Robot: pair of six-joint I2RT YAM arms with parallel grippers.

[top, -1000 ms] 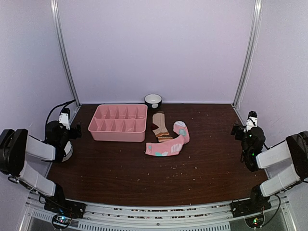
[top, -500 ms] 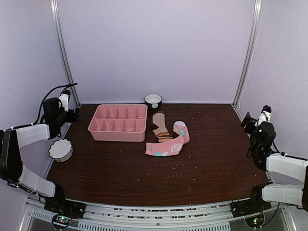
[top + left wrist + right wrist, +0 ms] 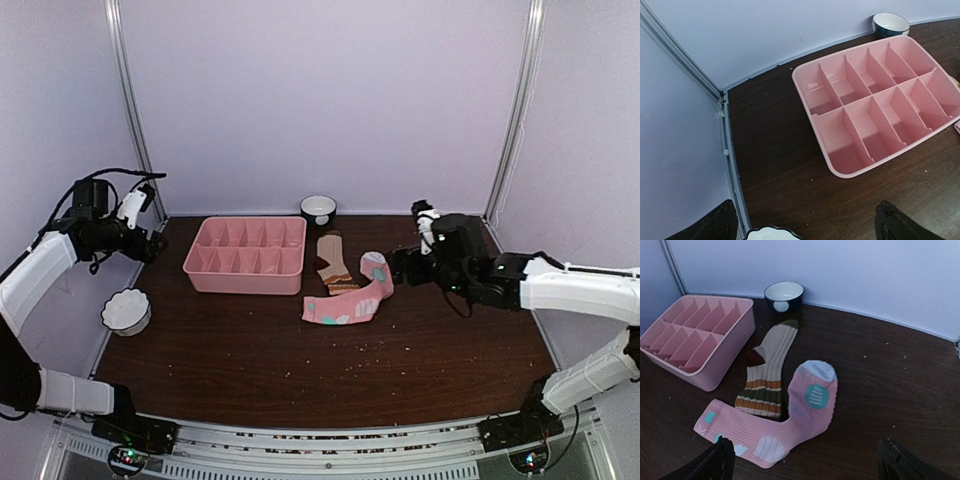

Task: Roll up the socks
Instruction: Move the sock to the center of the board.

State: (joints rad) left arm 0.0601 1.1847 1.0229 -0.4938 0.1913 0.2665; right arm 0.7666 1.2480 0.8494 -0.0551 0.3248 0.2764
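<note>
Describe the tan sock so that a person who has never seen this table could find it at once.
Find the pink tray at the back of the table. Just right of it, in front of a dark bowl, lies the tan sock. It is nearly straight, with striped bands at its near end; the pink sock beside it is bent.

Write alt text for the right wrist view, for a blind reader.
A pink sock with teal and white patches and a tan striped sock lie flat side by side on a dark table. A pink divided tray sits to their left, a small dark bowl at the back wall; the open right gripper hovers nearby, empty.
</note>
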